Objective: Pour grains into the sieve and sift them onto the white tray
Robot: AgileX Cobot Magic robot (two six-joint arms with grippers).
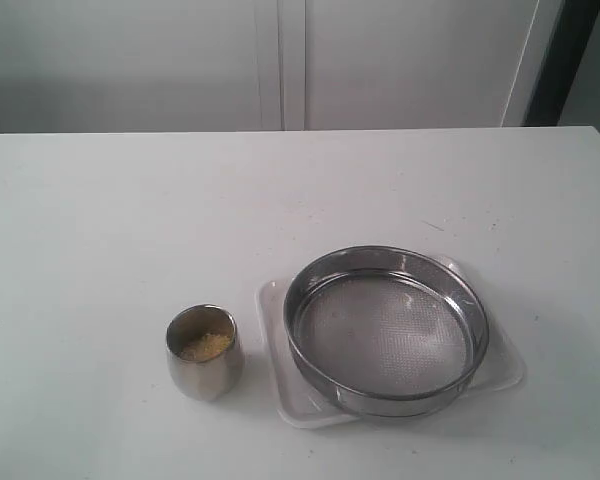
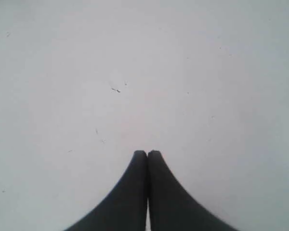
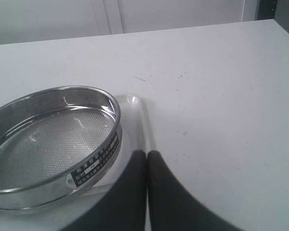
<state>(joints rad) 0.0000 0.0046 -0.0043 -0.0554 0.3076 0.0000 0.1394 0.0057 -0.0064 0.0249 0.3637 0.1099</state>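
On the desk [image 1: 130, 220], exterior view: the sieve [image 1: 386, 330] sits on the tray [image 1: 272, 300] and covers most of it, with the tray's corners showing past the steel rim. A steel cup [image 1: 202, 372] stands upright just left of the tray, not touching it. The grains [image 1: 204, 346] lie yellow in the cup's bottom. Only this view takes in the cup and grains.

Right wrist view: the right tool [image 3: 147, 153] is clenched, tips pressed together, grasping nothing, held back above the desk, away from the tray. Only this view shows a black label [image 3: 94, 166] on the sieve's wall; the print is too small to read.

Left wrist view: the left tool [image 2: 147, 153] is clenched, tips together and empty, over bare desk.

Surface: white and matte, with a few dark specks. Room: pale panels [image 1: 280, 60] stand behind the desk's far edge, with a dark strip at far right.
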